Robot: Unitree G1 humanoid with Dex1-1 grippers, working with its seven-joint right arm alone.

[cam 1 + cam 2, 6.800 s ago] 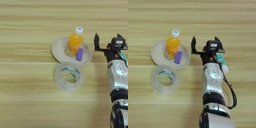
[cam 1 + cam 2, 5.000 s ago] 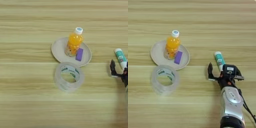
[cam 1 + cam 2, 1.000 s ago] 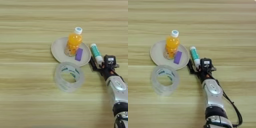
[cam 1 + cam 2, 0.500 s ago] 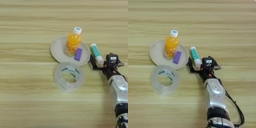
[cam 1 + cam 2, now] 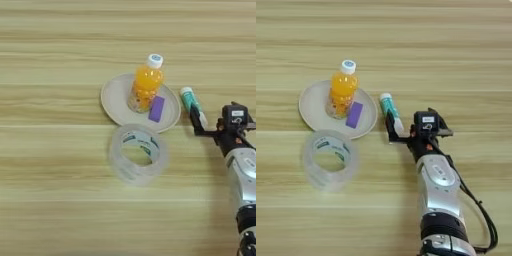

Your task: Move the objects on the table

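A: Where's the glue stick (image 5: 388, 110)?
B: Flat on the table (image 5: 456, 60), just right of the beige plate (image 5: 311, 102). The juice bottle (image 5: 342, 92) and purple block (image 5: 354, 114) sit on that plate; the tape roll (image 5: 329, 159) is in front, touching its rim.
A: The right gripper (image 5: 406, 127)?
B: Fingers spread wide, left finger (image 5: 390, 128) against the stick's near end, gripping nothing.

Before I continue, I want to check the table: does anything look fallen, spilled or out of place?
Only the glue stick lies flat beside the plate, near the hand. Nothing is spilled; the bottle stands upright.
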